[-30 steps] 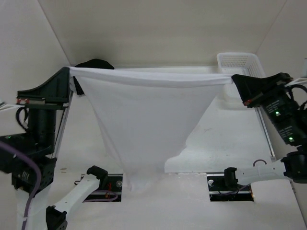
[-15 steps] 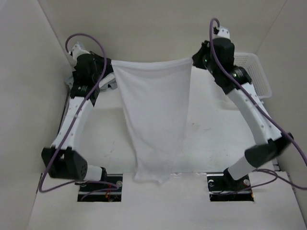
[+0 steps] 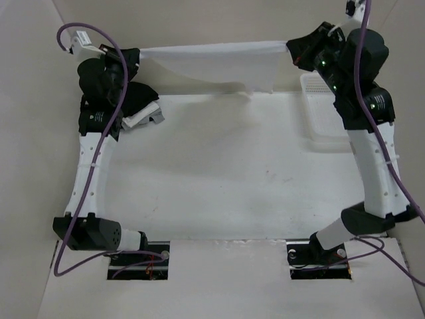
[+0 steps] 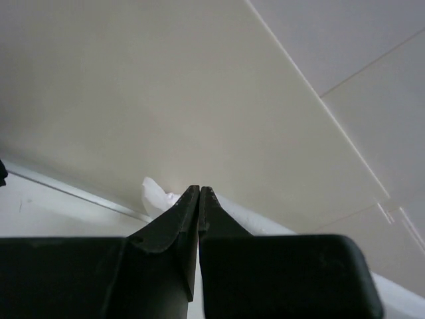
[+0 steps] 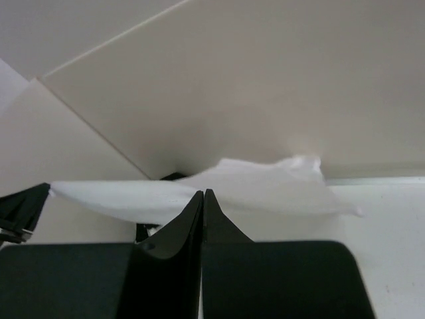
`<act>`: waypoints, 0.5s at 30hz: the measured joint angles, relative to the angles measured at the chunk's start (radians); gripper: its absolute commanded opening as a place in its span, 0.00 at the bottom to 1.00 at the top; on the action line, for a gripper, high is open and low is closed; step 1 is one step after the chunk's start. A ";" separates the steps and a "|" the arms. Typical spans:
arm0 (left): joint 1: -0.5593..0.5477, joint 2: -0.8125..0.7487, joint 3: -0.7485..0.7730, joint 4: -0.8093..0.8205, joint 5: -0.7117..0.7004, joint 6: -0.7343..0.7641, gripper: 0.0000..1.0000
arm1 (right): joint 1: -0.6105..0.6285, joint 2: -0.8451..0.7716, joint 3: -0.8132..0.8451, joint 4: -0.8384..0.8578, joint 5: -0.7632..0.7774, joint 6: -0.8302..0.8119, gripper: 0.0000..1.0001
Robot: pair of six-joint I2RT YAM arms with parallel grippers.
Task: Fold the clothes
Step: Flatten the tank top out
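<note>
The clothes point(image 3: 212, 63), a thin white top, are stretched taut between both grippers, high over the table's far edge near the back wall. Its loose lower part hangs in folds toward the right. My left gripper point(image 3: 137, 56) is shut on the top's left end, and my right gripper point(image 3: 292, 48) is shut on its right end. In the left wrist view the jaws point(image 4: 199, 190) are pressed together, with a bit of white fabric point(image 4: 155, 194) showing behind the tips. In the right wrist view the shut jaws point(image 5: 203, 193) pinch the white cloth point(image 5: 252, 183), which runs off to the left.
A pile of black, white and grey garments point(image 3: 138, 105) lies at the back left, under the left arm. A white plastic basket point(image 3: 320, 116) stands at the back right beside the right arm. Pale walls close in the table on three sides.
Both arms have swung away from the camera to the back of the table. The top, which hung down toward the front edge, is now pulled out wide near the back wall.
</note>
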 measured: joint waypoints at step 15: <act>-0.189 -0.827 -1.040 -0.162 -0.132 0.028 0.01 | 0.456 -0.839 -1.598 0.175 0.166 0.203 0.00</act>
